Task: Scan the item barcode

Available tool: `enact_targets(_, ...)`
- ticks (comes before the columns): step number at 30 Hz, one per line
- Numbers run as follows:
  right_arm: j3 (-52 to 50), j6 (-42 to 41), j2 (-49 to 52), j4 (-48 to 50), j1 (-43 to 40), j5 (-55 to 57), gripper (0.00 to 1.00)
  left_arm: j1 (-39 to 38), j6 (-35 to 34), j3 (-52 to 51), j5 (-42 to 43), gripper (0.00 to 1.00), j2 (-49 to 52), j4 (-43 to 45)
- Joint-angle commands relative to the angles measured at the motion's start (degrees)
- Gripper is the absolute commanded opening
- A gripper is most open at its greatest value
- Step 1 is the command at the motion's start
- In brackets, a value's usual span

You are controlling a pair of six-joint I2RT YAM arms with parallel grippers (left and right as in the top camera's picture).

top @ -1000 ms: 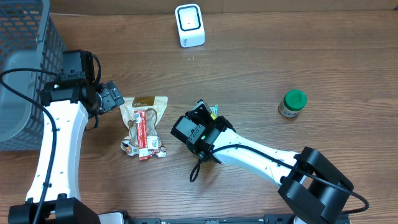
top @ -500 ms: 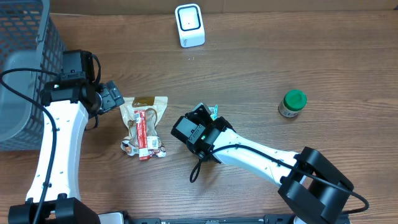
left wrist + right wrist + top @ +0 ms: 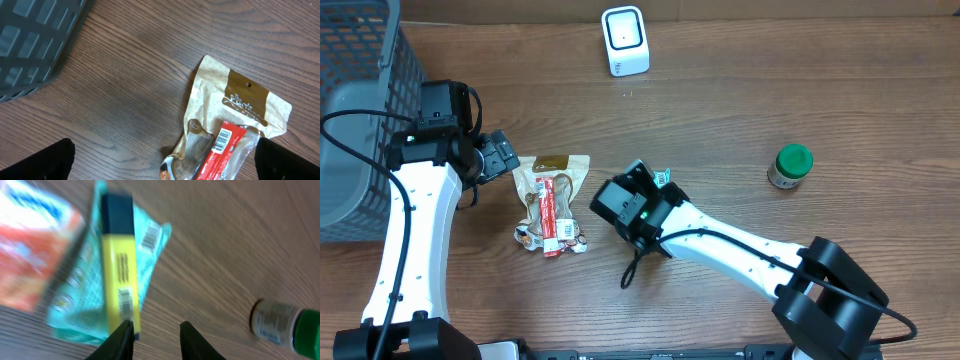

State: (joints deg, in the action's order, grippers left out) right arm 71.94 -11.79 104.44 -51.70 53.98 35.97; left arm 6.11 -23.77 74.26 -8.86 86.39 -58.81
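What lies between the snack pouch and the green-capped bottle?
Overhead view: the right gripper and a teal packet at its tip lie between snack pouch and green-capped bottle; beyond them, bare table.

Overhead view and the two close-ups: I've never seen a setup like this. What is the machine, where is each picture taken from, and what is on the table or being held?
The machine is two white robot arms, each ending in a two-finger gripper. The overhead picture looks straight down on the wooden table. Each close-up comes from a camera on one wrist. On the table are a white scanner, a green-lidded jar, a snack pouch, a teal packet with a yellow pen-like item, and a grey basket. The left gripper stands wide open beside the pouch. The right gripper is slightly open at the packet's edge. Nothing is held.
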Motion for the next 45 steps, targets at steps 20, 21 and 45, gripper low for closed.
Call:
enact_targets(20,3.8,-0.1,-0.7,0.2,-14.7,-36.4,0.51,0.1,0.2,-0.2,-0.6,1.0,0.3,-0.1)
enact_targets(21,3.1,-0.1,-0.7,0.8,-14.7,-36.0,0.51,0.1,0.2,-0.2,-0.6,1.0,0.3,-0.1)
enact_targets(45,-1.1,3.6,-1.3,7.6,-14.7,-35.4,0.25,0.1,0.2,-0.2,-0.6,1.0,0.3,-0.1)
